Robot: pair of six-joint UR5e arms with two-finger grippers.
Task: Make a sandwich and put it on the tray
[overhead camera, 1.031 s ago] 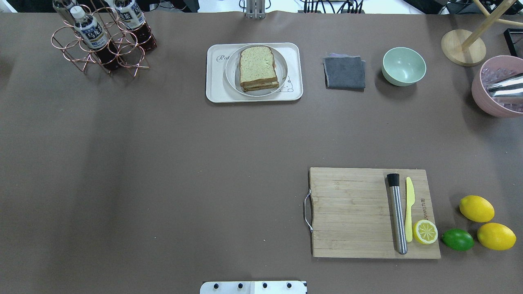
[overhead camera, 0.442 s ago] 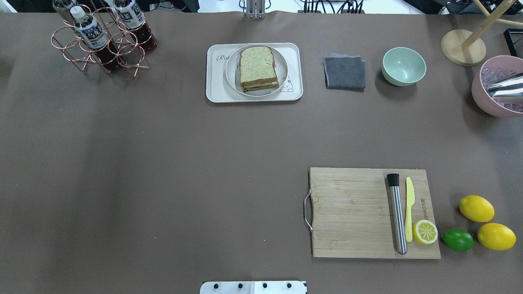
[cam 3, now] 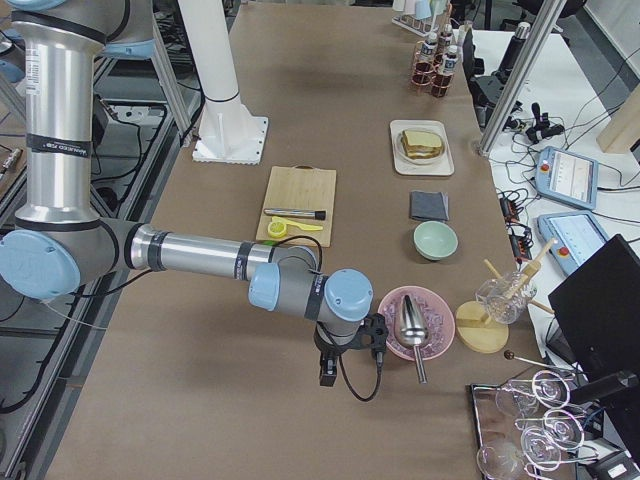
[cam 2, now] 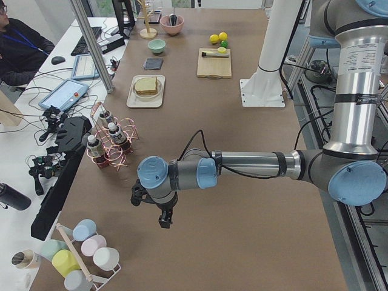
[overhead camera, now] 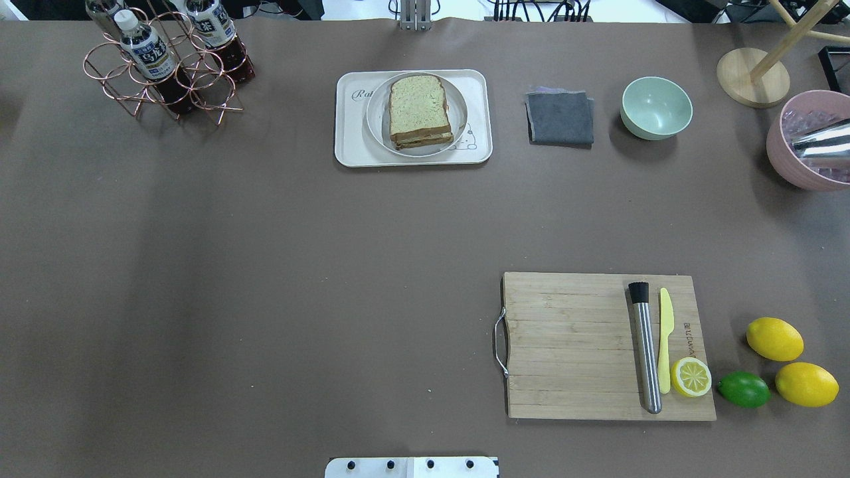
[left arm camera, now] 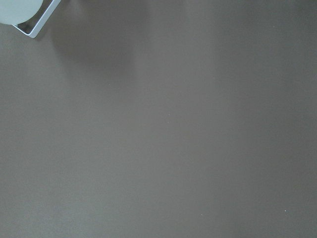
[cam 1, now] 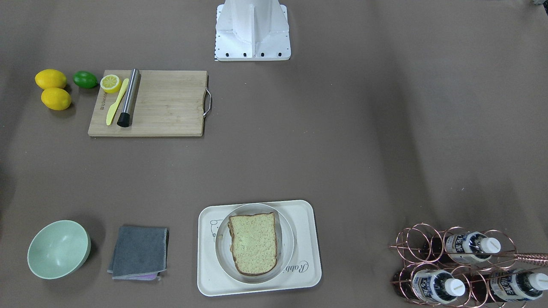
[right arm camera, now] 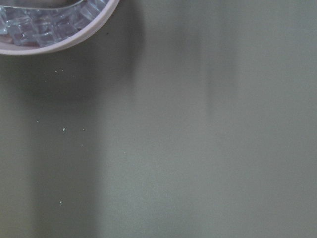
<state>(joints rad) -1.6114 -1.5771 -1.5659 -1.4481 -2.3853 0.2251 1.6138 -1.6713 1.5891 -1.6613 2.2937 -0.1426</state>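
The sandwich (overhead camera: 418, 109), wholegrain bread with filling showing at its near edge, lies on a round white plate (overhead camera: 376, 126) on the cream tray (overhead camera: 350, 143) at the table's far middle. It also shows in the front-facing view (cam 1: 253, 249) on the tray (cam 1: 305, 239). My left gripper (cam 2: 163, 217) shows only in the left side view, high over bare table near the bottle rack, far from the tray. My right gripper (cam 3: 326, 374) shows only in the right side view, beside the pink bowl. I cannot tell whether either is open or shut.
A wooden cutting board (overhead camera: 571, 345) holds a steel muddler (overhead camera: 645, 348), a yellow knife (overhead camera: 665, 338) and a lemon half (overhead camera: 690, 377). Lemons (overhead camera: 774, 338) and a lime (overhead camera: 744, 389) lie beside it. A grey cloth (overhead camera: 560, 118), green bowl (overhead camera: 656, 107), pink ice bowl (overhead camera: 807, 143) and bottle rack (overhead camera: 166, 63) stand along the far side.
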